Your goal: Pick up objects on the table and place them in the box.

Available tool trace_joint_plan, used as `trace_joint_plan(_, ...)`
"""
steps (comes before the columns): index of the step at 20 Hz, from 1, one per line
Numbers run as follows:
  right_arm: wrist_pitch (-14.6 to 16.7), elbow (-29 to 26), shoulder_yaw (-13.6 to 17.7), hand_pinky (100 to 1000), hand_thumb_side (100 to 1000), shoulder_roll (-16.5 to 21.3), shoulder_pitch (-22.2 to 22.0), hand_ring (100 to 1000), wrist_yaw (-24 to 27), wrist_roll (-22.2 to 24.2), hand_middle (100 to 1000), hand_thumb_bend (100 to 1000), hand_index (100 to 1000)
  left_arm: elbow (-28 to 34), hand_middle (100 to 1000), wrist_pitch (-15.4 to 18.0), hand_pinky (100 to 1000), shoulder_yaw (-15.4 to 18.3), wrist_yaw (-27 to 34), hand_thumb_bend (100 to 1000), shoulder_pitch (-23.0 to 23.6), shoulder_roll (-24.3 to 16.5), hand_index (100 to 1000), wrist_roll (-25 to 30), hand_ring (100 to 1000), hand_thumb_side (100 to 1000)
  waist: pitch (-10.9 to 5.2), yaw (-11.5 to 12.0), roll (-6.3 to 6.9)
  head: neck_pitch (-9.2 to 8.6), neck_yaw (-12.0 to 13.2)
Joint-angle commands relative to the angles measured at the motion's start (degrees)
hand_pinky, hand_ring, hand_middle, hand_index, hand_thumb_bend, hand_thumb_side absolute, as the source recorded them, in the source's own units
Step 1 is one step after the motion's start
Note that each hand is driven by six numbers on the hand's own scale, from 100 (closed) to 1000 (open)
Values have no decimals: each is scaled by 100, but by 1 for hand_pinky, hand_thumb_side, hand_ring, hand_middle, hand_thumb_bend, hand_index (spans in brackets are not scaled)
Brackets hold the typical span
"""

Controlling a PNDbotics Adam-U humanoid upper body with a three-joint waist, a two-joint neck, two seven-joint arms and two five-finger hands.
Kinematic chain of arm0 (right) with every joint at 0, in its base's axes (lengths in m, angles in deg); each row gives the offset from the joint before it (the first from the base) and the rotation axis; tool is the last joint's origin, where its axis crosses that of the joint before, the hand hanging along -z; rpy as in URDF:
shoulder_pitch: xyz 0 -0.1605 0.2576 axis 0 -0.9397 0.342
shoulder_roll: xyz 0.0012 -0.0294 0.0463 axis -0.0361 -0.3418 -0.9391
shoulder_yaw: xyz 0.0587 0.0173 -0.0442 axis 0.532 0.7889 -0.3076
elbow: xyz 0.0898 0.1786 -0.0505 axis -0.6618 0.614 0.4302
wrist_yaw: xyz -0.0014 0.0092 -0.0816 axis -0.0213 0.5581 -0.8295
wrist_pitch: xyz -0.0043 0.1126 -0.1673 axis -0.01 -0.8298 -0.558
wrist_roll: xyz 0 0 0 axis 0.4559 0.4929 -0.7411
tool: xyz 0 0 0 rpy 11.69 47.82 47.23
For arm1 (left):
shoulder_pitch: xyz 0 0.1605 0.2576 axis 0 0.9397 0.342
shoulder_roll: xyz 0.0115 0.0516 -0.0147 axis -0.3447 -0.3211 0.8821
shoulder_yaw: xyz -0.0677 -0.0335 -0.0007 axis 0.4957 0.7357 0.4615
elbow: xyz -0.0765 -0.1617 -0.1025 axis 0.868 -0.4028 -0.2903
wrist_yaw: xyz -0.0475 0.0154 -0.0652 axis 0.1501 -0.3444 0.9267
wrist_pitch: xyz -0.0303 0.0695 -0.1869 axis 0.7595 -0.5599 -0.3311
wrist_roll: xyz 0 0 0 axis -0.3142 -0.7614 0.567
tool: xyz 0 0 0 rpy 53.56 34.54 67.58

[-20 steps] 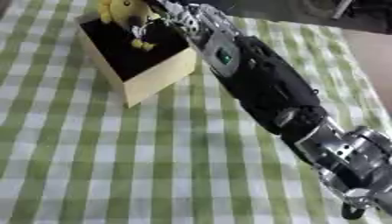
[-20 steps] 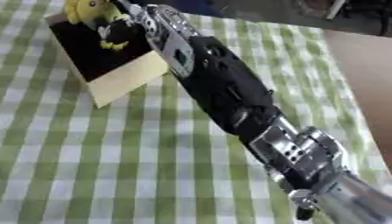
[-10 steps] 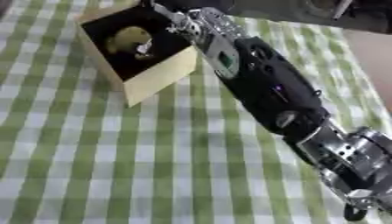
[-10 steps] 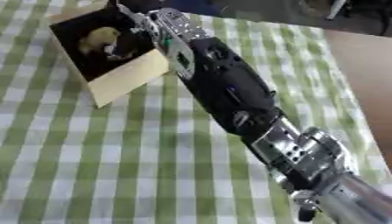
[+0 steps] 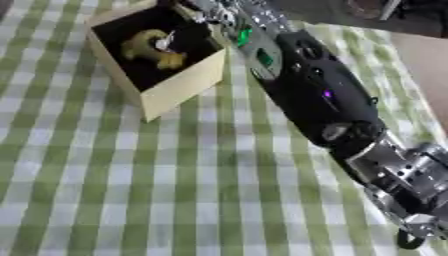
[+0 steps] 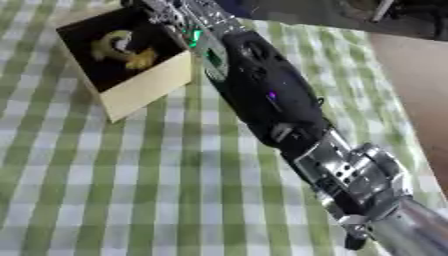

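Green-checked cloth covers the desk (image 5: pixel 131 190); a yellow object (image 5: pixel 150 47) lies in the box (image 5: pixel 179 87); the right hand's (image 5: pixel 210 15) fingers cannot be made out.

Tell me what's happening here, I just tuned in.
The robot's right arm stretches across the green checked tablecloth to the open box at the far left. A yellow object lies inside the box. The right hand sits at the box's far edge; whether its fingers are open can't be told. The left hand isn't in view.
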Motion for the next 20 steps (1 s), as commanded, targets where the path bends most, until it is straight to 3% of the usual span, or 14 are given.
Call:
trace_joint_plan(1,-153,-472,89,832,504,246,196,845,216,-303,698,350,829,108,746,-8,787,86,33,579,7,-121,817,-27,759,781,-176,-25,114,23,40)
trace_joint_plan(7,-386,-1233,33,826,519,586,249,834,776,-462,681,315,822,108,747,-12,786,106,21,579,51,-139,817,-44,759,780,-239,-151,159,57,156)
trace_joint_plan(11,-606,-1875,-61,825,602,1016,125,841,1237,-311,702,246,825,108,747,-14,786,132,4,578,108,-155,817,-73,759,780,-272,-256,193,95,313)
trace_joint_plan(16,-900,-3002,-130,832,692,1730,-352,859,1893,-337,727,191,840,108,747,-13,786,154,-20,579,155,-157,817,-107,758,780,-280,-338,245,129,494)
trace_joint_plan(20,-1013,-4109,28,832,757,2354,-941,862,2295,-460,733,130,840,108,747,-5,785,174,-38,578,173,-144,817,-138,758,780,-257,-380,306,155,584)
